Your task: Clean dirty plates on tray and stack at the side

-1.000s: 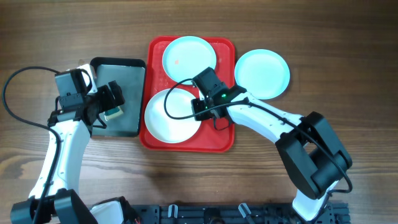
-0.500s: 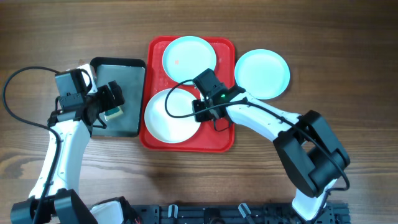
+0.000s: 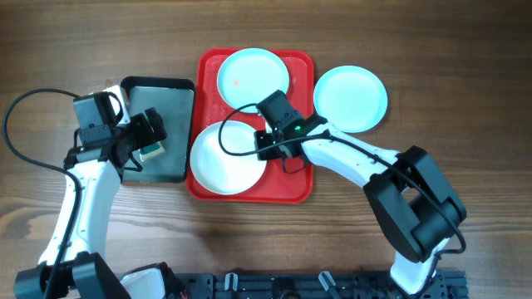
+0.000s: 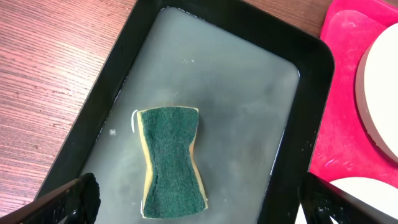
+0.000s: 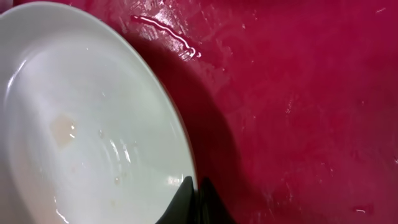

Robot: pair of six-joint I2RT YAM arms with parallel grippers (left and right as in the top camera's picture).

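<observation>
Plate rim first: your right gripper [image 3: 264, 149] has its jaws pressed together on the right-hand edge of the white plate [image 3: 224, 158], pinching it where the plate meets the floor of the red tray [image 3: 295, 187]. That plate lies in the near left part of the tray, and its left edge reaches out over the tray's left rim. A blue plate [image 3: 253, 75] sits in the far part of the same tray, apart from the white one, with a small reddish mark on it. A second blue plate [image 3: 350, 98] rests on the table [image 3: 465, 50] just right of the tray. Against a second ago, the right jaws have come together on the rim, and the white plate has slid a little to the left. Your left arm has not moved. Your left gripper [image 3: 152, 137] hangs with its jaws spread wide over the grey tray [image 4: 311, 112], left of the red one. From above, that gripper hides most of what lies under it. Its wrist camera shows you a green-topped sponge [image 4: 169, 162] lying flat in cloudy water, between the two fingers and touched by neither. The right wrist camera shows the dark fingertips [image 5: 186, 202] meeting at the white rim, a pale stain on the plate's face and wet streaks on the red floor, none of which you can make out from overhead.
</observation>
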